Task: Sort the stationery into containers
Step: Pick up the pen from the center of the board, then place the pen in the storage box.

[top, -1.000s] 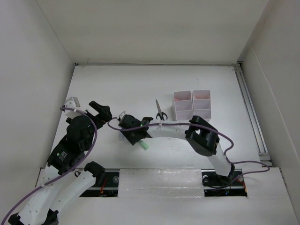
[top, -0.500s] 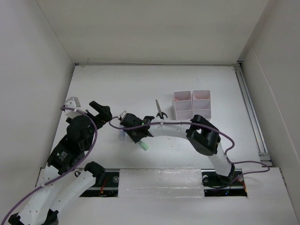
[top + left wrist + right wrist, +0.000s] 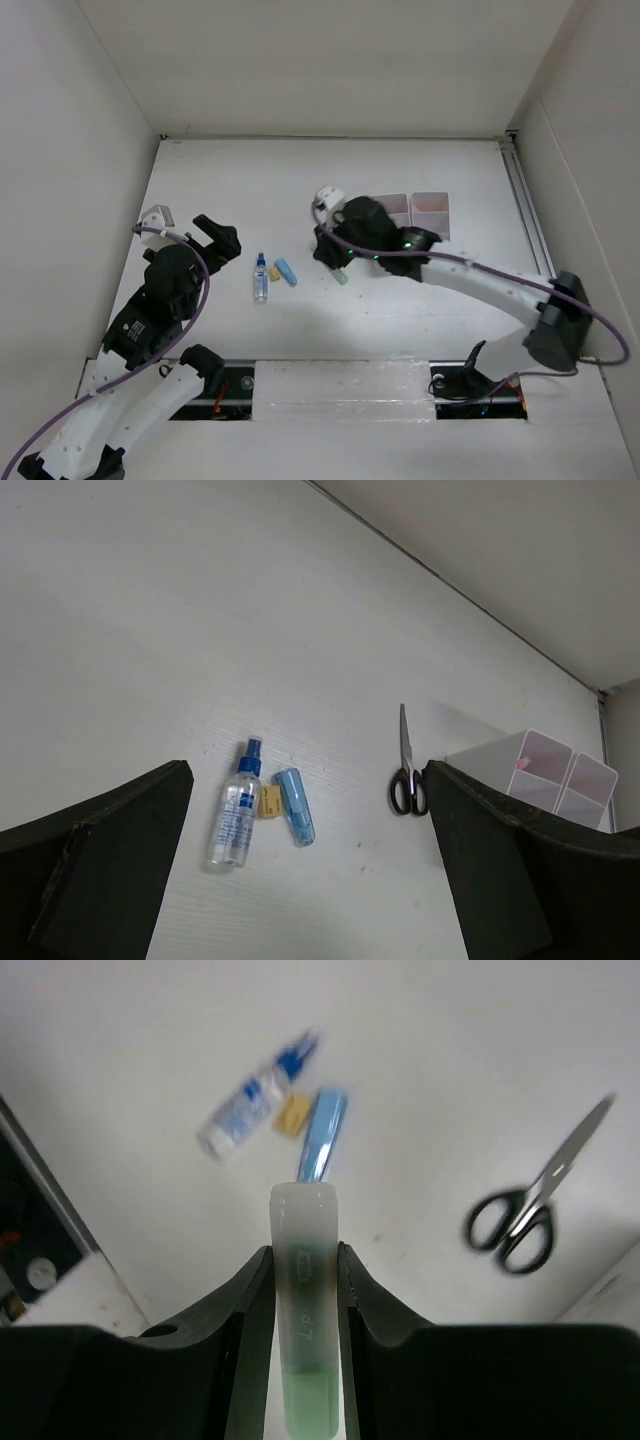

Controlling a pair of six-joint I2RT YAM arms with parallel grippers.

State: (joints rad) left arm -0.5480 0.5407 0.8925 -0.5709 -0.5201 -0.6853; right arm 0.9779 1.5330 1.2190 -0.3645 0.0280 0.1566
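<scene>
Here the right gripper (image 3: 303, 1256) clamps the green marker (image 3: 303, 1215) lengthwise, pale end outward.

Matt white table (image 3: 150, 630); clear glossy plastic bottle (image 3: 232, 815); scissors (image 3: 404, 765) with shiny metal blades.

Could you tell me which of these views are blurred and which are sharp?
Right wrist: the bottle and scissors are smeared, while the green marker in the right gripper is sharp. Left wrist and top: crisp except for the blurred right arm in the top view, evenly lit.
</scene>
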